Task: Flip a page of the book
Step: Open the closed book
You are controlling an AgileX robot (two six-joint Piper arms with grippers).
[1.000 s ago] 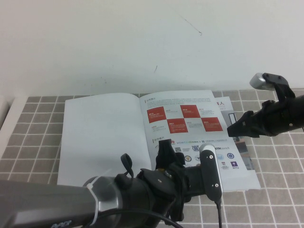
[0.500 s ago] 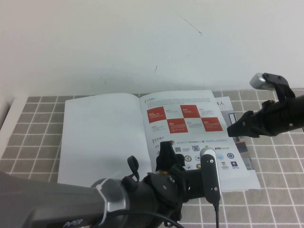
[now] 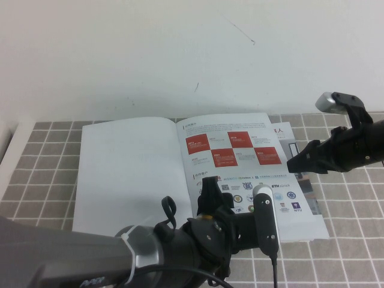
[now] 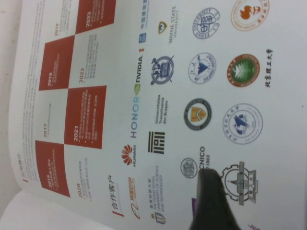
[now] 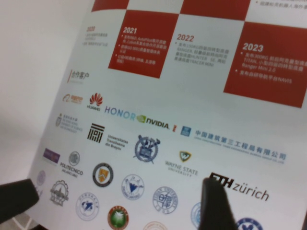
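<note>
In the high view, the book [image 3: 192, 174] is seen lying open on the tiled table [image 3: 42, 174] with its spine running away from the robot; the page [image 3: 243, 171] with red squares and logos lies right of that spine, the left gripper [image 3: 210, 195] poised over its near edge by the spine and the right gripper [image 3: 292, 165] at its outer right edge, which seems the better placed for lifting. In the left wrist view, one dark fingertip [image 4: 211, 191] is seen at the logos, whether touching cannot be told. In the right wrist view, two dark fingers [image 5: 216, 201] are shown spread apart over the logo rows, with nothing held.
</note>
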